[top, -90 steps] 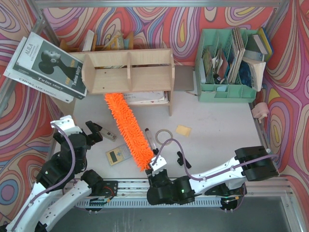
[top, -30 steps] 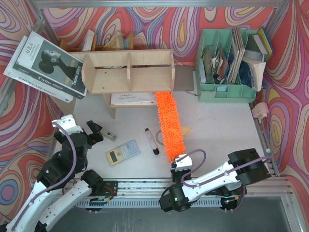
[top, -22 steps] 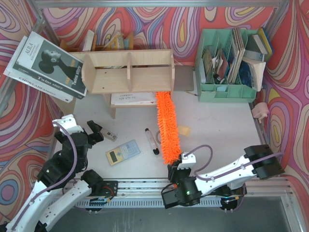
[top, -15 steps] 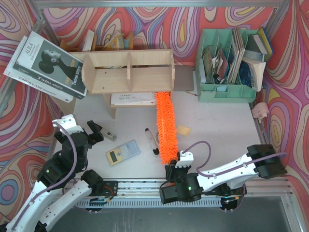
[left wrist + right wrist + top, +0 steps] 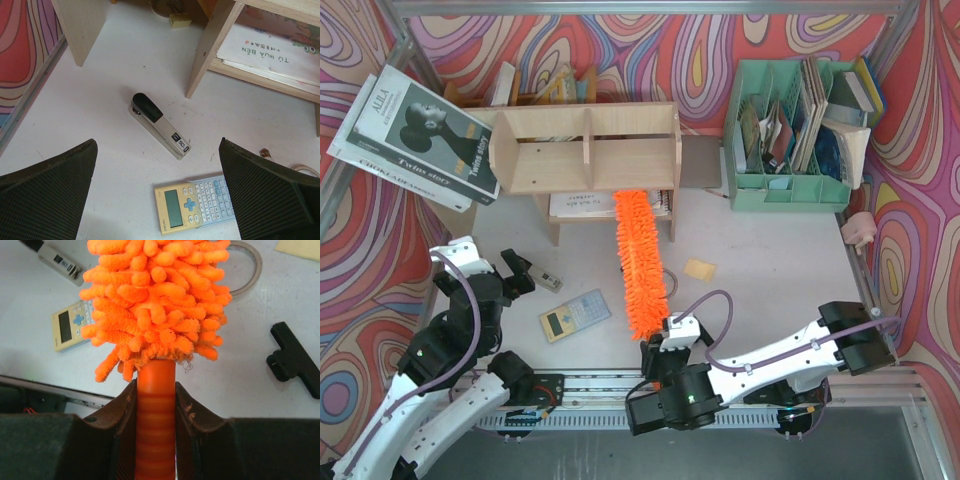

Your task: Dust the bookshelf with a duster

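duster swung left, book under bookshelf

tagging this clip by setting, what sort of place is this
Likely a lab table dressed as a study corner: a plywood bookshelf, a mint-green file organiser, and a calculator and stapler on the white tabletop.

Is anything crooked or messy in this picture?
Yes. The stack of books left of the bookshelf sits crooked, turned at an angle to it. A stapler and a calculator lie loose on the table in front, also at odd angles. Nothing looks spilled or broken.
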Tool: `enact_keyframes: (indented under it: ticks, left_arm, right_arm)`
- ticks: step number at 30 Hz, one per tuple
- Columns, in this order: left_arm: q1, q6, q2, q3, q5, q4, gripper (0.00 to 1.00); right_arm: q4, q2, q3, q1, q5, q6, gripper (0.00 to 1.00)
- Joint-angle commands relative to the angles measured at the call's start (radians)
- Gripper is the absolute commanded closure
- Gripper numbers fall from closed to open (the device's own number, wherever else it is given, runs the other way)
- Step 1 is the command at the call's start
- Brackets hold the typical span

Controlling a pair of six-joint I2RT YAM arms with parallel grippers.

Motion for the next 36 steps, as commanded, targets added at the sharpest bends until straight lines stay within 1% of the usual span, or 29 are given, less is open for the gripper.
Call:
enact_keyframes:
  ticks: [1, 3, 5, 9, 11, 14, 16, 18, 22, 24, 26, 27, 30, 32, 34, 36]
  left_arm:
    - [-0.003, 0.008, -0.002, 0.012, 0.0, 0.01, 0.02]
    - [-0.004, 0.007, -0.005, 0.011, 0.0, 0.011, 0.02]
    - [-0.003, 0.005, -0.01, 0.01, 0.0, 0.01, 0.02]
    - [-0.003, 0.004, -0.011, 0.01, -0.001, 0.009, 0.02]
    - [-0.004, 0.005, -0.01, 0.01, -0.001, 0.008, 0.02]
    - [-0.003, 0.004, -0.009, 0.011, -0.002, 0.007, 0.02]
    - [-0.004, 0.004, -0.009, 0.012, -0.002, 0.007, 0.02]
    - [-0.003, 0.004, -0.011, 0.011, -0.003, 0.006, 0.02]
    - [-0.003, 0.004, -0.012, 0.01, -0.003, 0.007, 0.02]
    - [-0.004, 0.004, -0.01, 0.01, -0.003, 0.007, 0.02]
    - [-0.003, 0.004, -0.01, 0.01, -0.002, 0.009, 0.02]
    - [-0.004, 0.004, -0.01, 0.01, -0.001, 0.009, 0.02]
    - [-0.004, 0.004, -0.01, 0.011, -0.002, 0.007, 0.02]
    - [-0.004, 0.004, -0.011, 0.01, -0.003, 0.007, 0.02]
    - [-0.004, 0.004, -0.012, 0.01, -0.003, 0.007, 0.02]
    - [-0.004, 0.005, -0.012, 0.01, -0.003, 0.007, 0.02]
  right_arm:
    - [0.335, -0.043, -0.065, -0.006, 0.043, -0.378, 1.0]
    - [0.438, -0.064, -0.093, -0.026, 0.003, -0.453, 1.0]
    - [0.482, -0.068, -0.099, -0.051, -0.042, -0.493, 1.0]
    - [0.587, -0.031, -0.068, -0.079, -0.118, -0.639, 1.0]
    - [0.601, -0.002, -0.028, -0.082, -0.142, -0.694, 1.0]
    - [0.571, 0.021, 0.008, -0.083, -0.142, -0.701, 1.0]
    - [0.517, 0.003, 0.002, -0.086, -0.123, -0.656, 1.0]
    - [0.43, -0.022, -0.005, -0.094, -0.106, -0.576, 1.0]
    - [0.154, -0.054, 0.014, -0.115, -0.082, -0.292, 1.0]
    - [0.029, -0.057, 0.03, -0.127, -0.083, -0.187, 1.0]
    - [-0.034, -0.058, 0.038, -0.136, -0.083, -0.138, 1.0]
    - [-0.039, -0.057, 0.04, -0.14, -0.086, -0.136, 1.0]
    - [0.02, -0.049, 0.045, -0.155, -0.099, -0.203, 1.0]
    - [0.14, -0.04, 0.048, -0.166, -0.122, -0.334, 1.0]
    - [0.291, -0.032, 0.046, -0.176, -0.165, -0.5, 1.0]
    - [0.436, -0.011, 0.056, -0.177, -0.204, -0.626, 1.0]
